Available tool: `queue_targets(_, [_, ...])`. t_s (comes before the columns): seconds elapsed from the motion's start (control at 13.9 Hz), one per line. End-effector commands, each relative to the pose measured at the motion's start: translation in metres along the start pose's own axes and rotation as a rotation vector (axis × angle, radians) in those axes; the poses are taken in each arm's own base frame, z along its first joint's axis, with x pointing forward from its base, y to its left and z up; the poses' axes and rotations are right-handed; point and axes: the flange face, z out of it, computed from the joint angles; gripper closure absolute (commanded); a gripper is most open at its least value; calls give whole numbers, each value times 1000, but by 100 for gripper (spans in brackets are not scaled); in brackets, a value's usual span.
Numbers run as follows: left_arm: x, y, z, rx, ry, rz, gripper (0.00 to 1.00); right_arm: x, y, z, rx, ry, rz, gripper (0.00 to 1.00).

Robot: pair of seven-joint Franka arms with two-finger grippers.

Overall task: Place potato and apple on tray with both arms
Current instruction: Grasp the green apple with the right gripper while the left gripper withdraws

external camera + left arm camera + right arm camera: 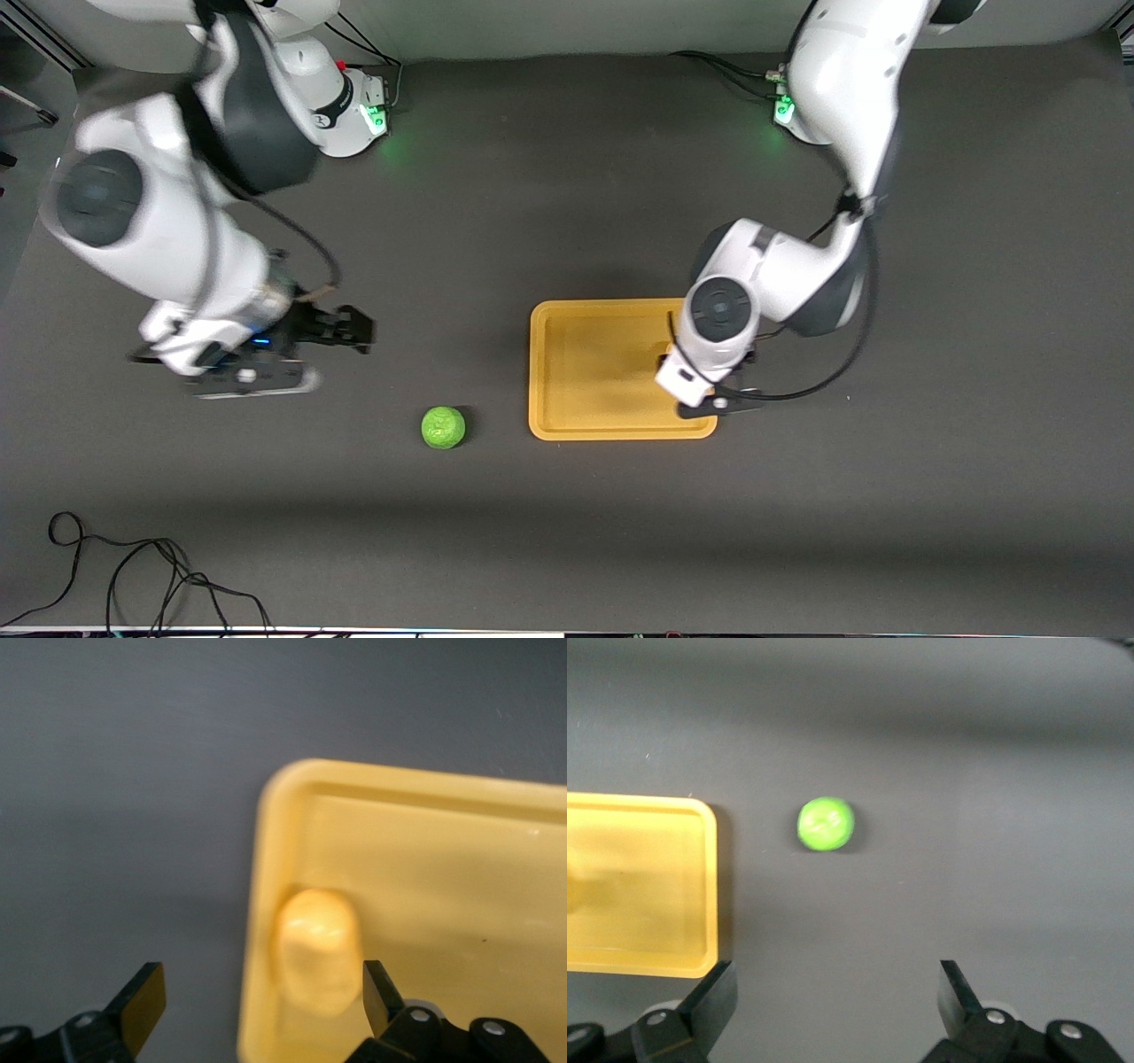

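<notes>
The orange-yellow tray (594,372) lies mid-table. The potato (317,950), a pale yellow lump, lies in the tray (443,868) against its rim at the left arm's end. In the front view the left arm's wrist (719,312) hides it. My left gripper (261,1001) is open above the potato and that rim, holding nothing. The green apple (443,427) sits on the table beside the tray, toward the right arm's end. My right gripper (354,330) is open and empty over the bare table. Its wrist view shows the apple (826,824) and the tray's end (647,886) past the gripper (833,997).
The table is a dark grey mat (567,532). A black cable (133,576) loops on it at the edge nearest the front camera, at the right arm's end. The arm bases (363,111) stand along the farthest edge.
</notes>
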Motion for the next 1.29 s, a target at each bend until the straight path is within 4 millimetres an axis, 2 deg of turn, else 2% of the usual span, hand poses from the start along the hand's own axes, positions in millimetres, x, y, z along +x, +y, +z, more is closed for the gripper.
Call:
queue_targets(0.0, [12, -83, -76, -12, -5, -38, 1, 11, -10, 34, 1, -6, 9, 0])
queue_targets(0.14, [22, -146, -106, -17, -22, 19, 1, 12, -13, 76, 8, 17, 9, 0])
queue_targets(0.36, [17, -227, -117, 15, -25, 138, 1, 13, -27, 139, 14, 47, -1, 0])
queue_targets(0.43, [16, -244, -124, 9, -20, 173, 1, 19, -27, 161, 17, 58, 5, 0])
queue_targets(0.57, [14, -272, -132, 2, -13, 186, 1, 30, -27, 198, 25, 91, 10, 0])
queue_targets(0.79, [-7, -305, -124, 20, 22, 244, 1, 40, -22, 255, 28, 124, 18, 0])
queue_targets(0.86, [-10, -307, -125, 12, 19, 242, 1, 42, -23, 267, 34, 142, 18, 0])
queue_targets(1.01, [-13, -309, -139, -34, 21, 208, 1, 44, -23, 289, 41, 164, 18, 0])
queue_targets(1.15, [-11, -326, -167, -52, -19, 184, 1, 43, -24, 307, 40, 163, 15, 0])
queue_targets(1.22, [-12, -328, -181, -52, -29, 182, 0, 42, -24, 318, 39, 161, 13, 0])
